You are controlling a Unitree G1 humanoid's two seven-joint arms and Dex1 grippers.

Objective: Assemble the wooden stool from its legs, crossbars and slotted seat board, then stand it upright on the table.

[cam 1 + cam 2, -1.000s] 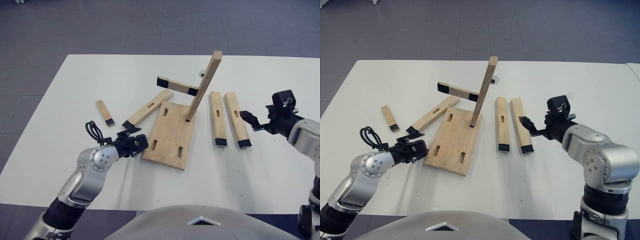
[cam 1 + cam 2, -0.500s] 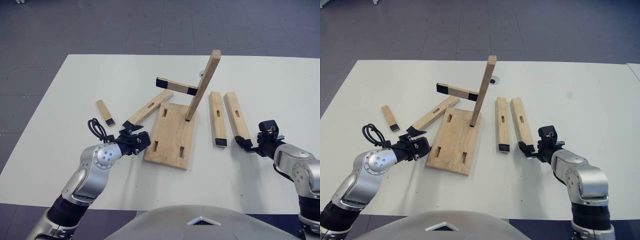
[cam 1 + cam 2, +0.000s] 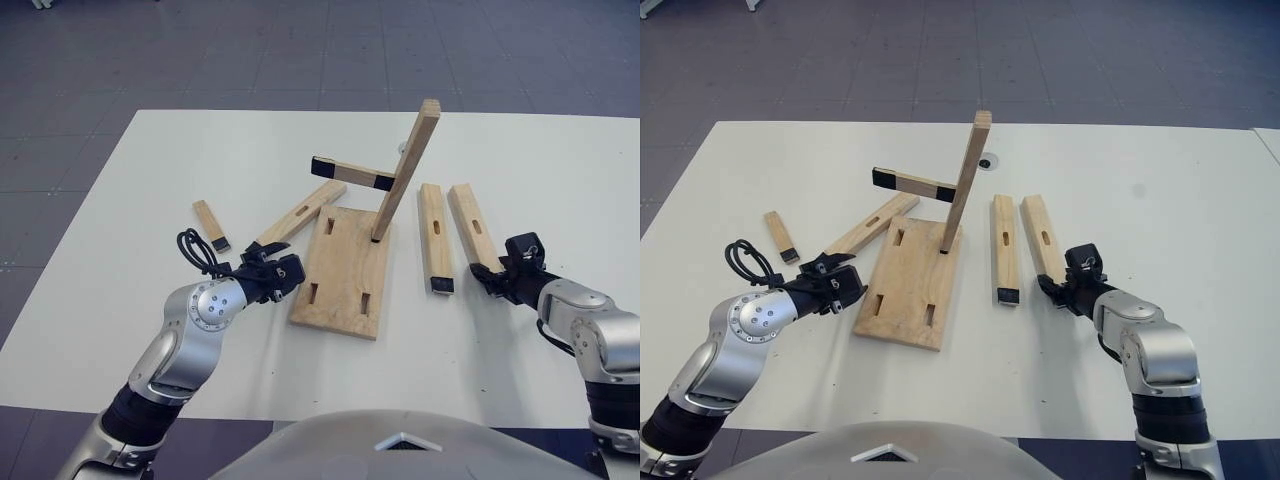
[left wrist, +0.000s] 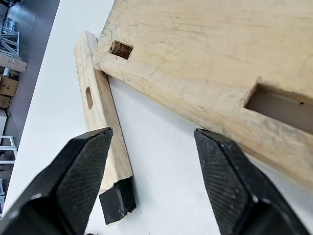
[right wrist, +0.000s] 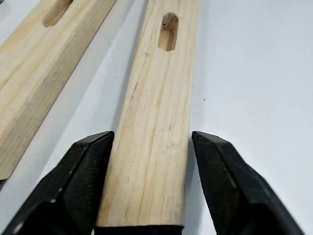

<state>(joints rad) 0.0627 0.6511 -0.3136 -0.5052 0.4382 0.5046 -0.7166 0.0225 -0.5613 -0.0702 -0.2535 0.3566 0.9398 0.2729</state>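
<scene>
The slotted seat board (image 3: 345, 270) lies flat mid-table. One leg (image 3: 405, 170) stands tilted in its far slot, with a black-tipped crossbar (image 3: 352, 173) sticking out to the left. Two legs (image 3: 432, 235) (image 3: 470, 230) lie side by side to the right of the board. Another leg (image 3: 295, 215) and a short crossbar (image 3: 210, 225) lie to its left. My left gripper (image 3: 278, 278) is open at the board's left edge (image 4: 205, 54), near that leg's black end (image 4: 117, 198). My right gripper (image 5: 152, 134) is open and straddles the near end of the rightmost leg (image 5: 156, 98).
The white table (image 3: 1160, 200) has free room on its right side and along the near edge. A small round hole (image 3: 986, 162) sits in the table behind the standing leg. Dark floor lies beyond the far edge.
My right gripper has come down and in toward the near end of the rightmost leg and now straddles it. My left gripper has edged closer to the board's left edge.
</scene>
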